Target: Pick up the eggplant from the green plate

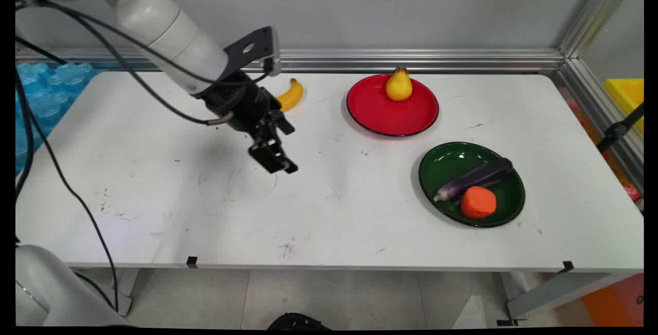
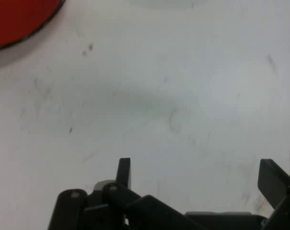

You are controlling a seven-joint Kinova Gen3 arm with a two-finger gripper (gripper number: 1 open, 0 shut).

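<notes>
My black gripper [image 1: 280,164] hangs open over bare white table [image 1: 216,206], left of centre, holding nothing. In the hand view the gripper [image 2: 197,175] has its two fingers spread wide, with only scuffed tabletop between them. A yellow banana [image 1: 291,95] lies just behind the wrist, partly hidden by it. Right of it a red plate [image 1: 380,111] carries a yellow pear [image 1: 399,85] at its far rim. A corner of the red plate [image 2: 16,19] shows at the hand view's upper left.
A dark green plate [image 1: 447,163] at the right holds a purple eggplant [image 1: 475,178] and an orange carrot piece [image 1: 478,202]. An aluminium rail [image 1: 411,60] runs along the table's back and right sides. Black cables [image 1: 67,186] hang at the left.
</notes>
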